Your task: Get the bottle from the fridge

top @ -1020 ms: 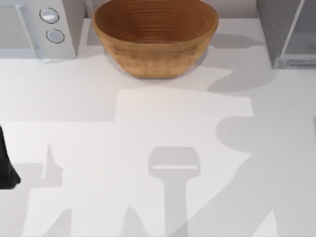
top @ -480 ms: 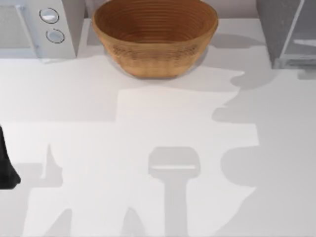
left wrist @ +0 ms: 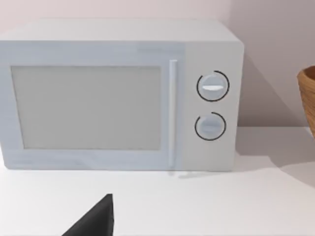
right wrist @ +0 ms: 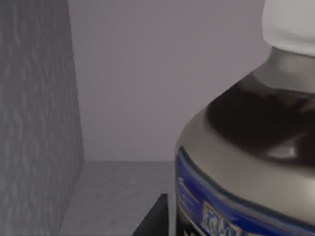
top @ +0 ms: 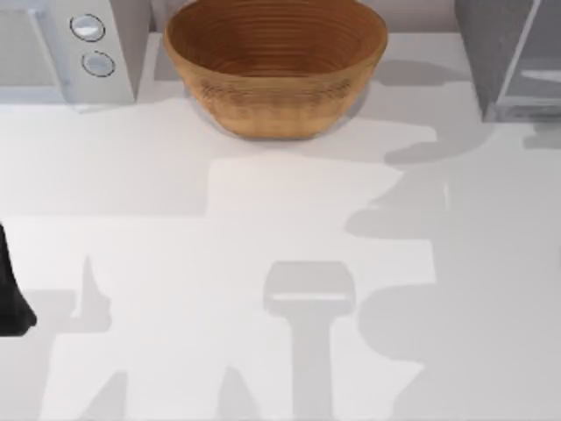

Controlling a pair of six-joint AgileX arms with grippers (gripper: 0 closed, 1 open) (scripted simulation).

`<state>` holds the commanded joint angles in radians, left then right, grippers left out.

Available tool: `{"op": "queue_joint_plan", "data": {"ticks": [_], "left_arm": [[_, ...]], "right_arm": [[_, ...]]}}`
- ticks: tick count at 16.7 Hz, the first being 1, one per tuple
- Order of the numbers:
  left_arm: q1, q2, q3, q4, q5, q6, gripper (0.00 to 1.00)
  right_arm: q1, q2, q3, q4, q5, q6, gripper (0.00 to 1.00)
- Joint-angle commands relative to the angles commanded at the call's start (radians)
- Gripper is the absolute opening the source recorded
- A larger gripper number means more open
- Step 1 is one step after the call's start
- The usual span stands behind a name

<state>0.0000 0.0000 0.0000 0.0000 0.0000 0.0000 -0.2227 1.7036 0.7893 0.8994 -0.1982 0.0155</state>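
Note:
The fridge (top: 493, 54) stands at the table's back right corner, with a speckled dark-grey side and a paler glassy panel (top: 536, 63). The right wrist view looks into it, past its speckled wall (right wrist: 34, 123) and grey floor. The bottle (right wrist: 246, 162) stands very close there, with a white cap (right wrist: 290, 24), a dark body and a blue label. A black part of my right gripper (right wrist: 153, 219) lies right beside the bottle's base. My left arm (top: 10, 303) is parked at the table's left edge, and my left gripper (left wrist: 96, 219) faces the microwave.
A large wooden bowl (top: 275, 63) sits at the back middle. A white microwave (top: 61, 48) with two round knobs stands at the back left. Broad arm shadows fall across the white tabletop (top: 263, 202).
The right arm's shadow on the table has slid leftward and changed shape. The left arm, bowl, microwave and fridge have not moved.

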Motion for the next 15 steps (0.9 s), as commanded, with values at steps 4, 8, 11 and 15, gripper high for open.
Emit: {"op": "queue_joint_plan", "data": {"ticks": [4,8,11,15], "left_arm": [[0.000,0.000,0.000,0.000,0.000,0.000,1.00],[0.000,0.000,0.000,0.000,0.000,0.000,1.00],[0.000,0.000,0.000,0.000,0.000,0.000,1.00],[0.000,0.000,0.000,0.000,0.000,0.000,1.00]], "right_arm": [[0.037,-0.293,-0.131,-0.150,0.035,-0.006,0.00],[0.085,-0.718,-0.318,-0.361,0.079,-0.008,0.00],[0.125,-1.057,-0.471,-0.534,0.114,-0.008,0.00],[0.176,-1.433,-0.649,-0.737,0.158,-0.010,0.00]]}}
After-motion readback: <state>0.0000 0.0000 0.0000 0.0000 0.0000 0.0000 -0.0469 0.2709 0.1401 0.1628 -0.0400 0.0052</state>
